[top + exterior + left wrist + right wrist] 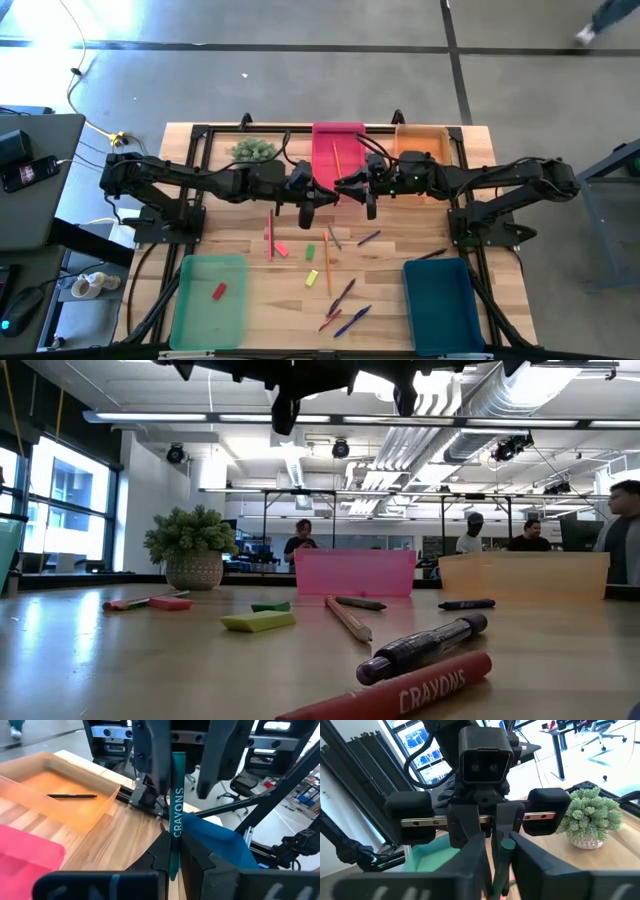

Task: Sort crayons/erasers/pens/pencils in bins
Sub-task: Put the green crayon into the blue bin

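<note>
Fingers of both grippers meet mid-air over the table centre: left gripper (172, 862) clamped on a dark-green "CRAYONS" stick (177, 815), long axis running straight into the right gripper (495, 850), whose fingers look nrly closed round its far end.

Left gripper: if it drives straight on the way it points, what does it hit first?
The right gripper, facing it head-on at the far end of the teal crayon that the left gripper clamps. The gap looks small, but the exact depth is unclear.
</note>
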Tool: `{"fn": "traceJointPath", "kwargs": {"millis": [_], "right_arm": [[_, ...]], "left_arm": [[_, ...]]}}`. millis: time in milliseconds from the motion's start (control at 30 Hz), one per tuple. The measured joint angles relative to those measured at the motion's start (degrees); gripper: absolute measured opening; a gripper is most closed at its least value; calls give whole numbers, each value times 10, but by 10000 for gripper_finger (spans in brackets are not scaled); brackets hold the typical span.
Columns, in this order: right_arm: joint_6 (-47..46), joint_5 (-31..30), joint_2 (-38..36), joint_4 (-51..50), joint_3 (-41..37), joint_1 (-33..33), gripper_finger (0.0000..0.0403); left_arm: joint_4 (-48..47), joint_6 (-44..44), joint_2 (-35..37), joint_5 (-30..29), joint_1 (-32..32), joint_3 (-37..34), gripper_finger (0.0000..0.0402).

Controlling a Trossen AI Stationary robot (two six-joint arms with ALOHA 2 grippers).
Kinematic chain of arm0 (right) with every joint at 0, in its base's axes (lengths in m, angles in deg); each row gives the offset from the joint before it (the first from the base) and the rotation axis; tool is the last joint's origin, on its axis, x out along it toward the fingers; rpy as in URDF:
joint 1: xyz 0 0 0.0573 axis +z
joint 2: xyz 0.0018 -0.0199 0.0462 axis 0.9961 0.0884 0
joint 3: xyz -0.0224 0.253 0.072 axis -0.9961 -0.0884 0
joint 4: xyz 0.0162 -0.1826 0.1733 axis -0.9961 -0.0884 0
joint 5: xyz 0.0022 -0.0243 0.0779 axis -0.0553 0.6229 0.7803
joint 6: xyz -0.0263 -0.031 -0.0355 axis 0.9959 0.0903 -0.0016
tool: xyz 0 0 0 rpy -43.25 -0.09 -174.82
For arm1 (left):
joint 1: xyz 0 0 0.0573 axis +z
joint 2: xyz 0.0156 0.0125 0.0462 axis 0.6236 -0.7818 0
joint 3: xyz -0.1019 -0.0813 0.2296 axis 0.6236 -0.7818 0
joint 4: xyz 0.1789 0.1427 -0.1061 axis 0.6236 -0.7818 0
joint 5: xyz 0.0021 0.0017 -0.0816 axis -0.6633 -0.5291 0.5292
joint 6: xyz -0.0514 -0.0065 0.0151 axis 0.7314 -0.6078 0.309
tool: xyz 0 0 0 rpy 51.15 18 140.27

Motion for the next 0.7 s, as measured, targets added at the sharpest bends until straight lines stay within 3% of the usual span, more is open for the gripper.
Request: {"fn": "traceJointPath", "kwargs": {"millis": [167,333,533,700], "right_arm": [[1,0,0,-6,0,0,10],[-2,0,0,-8,0,0,25],[1,1,0,-19,0,0,7],[-12,2,0,-61,0,0,11]], "left_arm": [[-4,0,0,-4,0,0,21],[-4,2,0,-6,0,0,37],[-8,-15,0,-10,1,0,52],[-33,-35,0,-10,2,0,88]]}}
